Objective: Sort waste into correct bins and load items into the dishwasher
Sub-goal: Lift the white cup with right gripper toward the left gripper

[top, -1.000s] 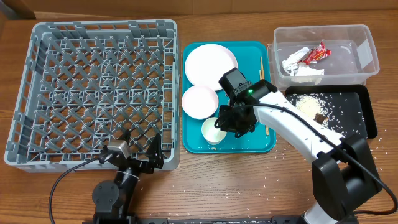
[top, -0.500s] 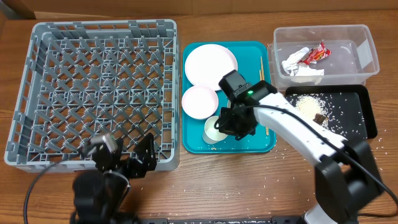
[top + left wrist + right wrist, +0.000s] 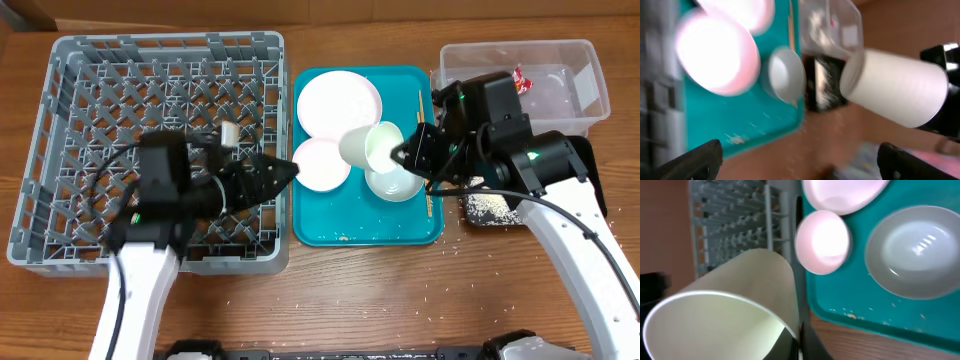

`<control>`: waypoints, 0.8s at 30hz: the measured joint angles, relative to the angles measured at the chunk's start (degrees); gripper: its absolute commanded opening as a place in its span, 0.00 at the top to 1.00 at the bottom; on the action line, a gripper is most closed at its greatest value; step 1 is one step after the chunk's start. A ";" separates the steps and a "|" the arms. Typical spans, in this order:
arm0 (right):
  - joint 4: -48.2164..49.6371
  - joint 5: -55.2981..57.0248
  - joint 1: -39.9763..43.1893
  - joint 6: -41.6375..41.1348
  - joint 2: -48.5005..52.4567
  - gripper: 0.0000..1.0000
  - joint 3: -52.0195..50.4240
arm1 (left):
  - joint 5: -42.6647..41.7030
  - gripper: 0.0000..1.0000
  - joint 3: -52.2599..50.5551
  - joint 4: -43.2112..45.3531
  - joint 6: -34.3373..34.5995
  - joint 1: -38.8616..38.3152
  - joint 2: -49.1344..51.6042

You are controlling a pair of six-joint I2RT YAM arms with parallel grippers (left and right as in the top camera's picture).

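Note:
My right gripper [image 3: 404,153] is shut on the small white cup [image 3: 369,146] and holds it tilted above the teal tray [image 3: 335,232]; the cup also shows in the right wrist view [image 3: 725,310] and the left wrist view [image 3: 895,87]. On the tray lie the white plate [image 3: 338,102], two white bowls [image 3: 320,163] [image 3: 396,183] and the chopsticks [image 3: 421,108]. My left gripper [image 3: 285,170] is open and empty at the right edge of the grey dish rack [image 3: 150,70], pointing at the tray; its fingers [image 3: 800,160] are spread wide.
The clear tub [image 3: 570,95] at the back right holds the red wrapper [image 3: 518,77]; my right arm hides the napkin. The black tray [image 3: 592,190] with rice [image 3: 490,205] lies in front of it, mostly under the arm. Rice grains dot the table.
My right gripper has lifted the cup off the tray and swung up and right. My left arm has risen from the table's front edge and reached over the rack toward the tray.

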State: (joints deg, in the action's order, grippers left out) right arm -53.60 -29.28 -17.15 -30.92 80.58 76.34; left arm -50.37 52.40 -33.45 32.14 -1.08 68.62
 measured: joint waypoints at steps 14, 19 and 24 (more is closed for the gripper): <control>30.23 -25.03 1.38 0.85 0.72 0.96 -21.03 | -31.80 0.00 0.00 2.80 5.27 0.00 19.39; 33.09 -28.74 1.33 -0.37 0.72 0.96 -22.49 | -34.64 0.00 0.00 2.86 5.27 0.00 19.39; 35.12 -29.92 -0.61 -0.61 0.72 0.96 -22.49 | -37.55 0.00 0.00 4.59 5.27 0.00 19.39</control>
State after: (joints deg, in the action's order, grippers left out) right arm -18.48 -59.20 -17.76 -31.53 81.30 53.84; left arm -87.92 52.40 -28.86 37.41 -1.08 88.01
